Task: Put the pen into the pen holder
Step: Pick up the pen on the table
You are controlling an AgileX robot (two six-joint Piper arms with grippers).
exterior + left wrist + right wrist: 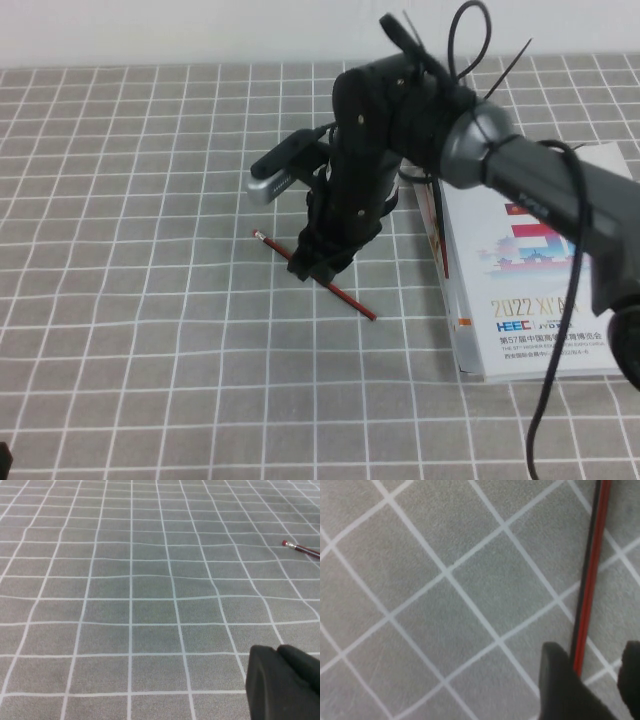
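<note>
The pen (347, 299), a thin red stick with a pale eraser end, lies flat on the grey chequered cloth near the middle of the table. My right gripper (312, 265) is down over its middle, open, with one finger on each side of it. In the right wrist view the pen (592, 570) runs between the two dark fingers of the right gripper (592, 655). My left gripper (279, 652) is shut and empty, low over the cloth at the near left; the pen's eraser end (299, 548) shows far from it. The pen holder is hidden or out of view.
A white box (530, 270) printed with "2022" lies flat at the right, partly under my right arm. The chequered cloth (130, 300) covers the whole table.
</note>
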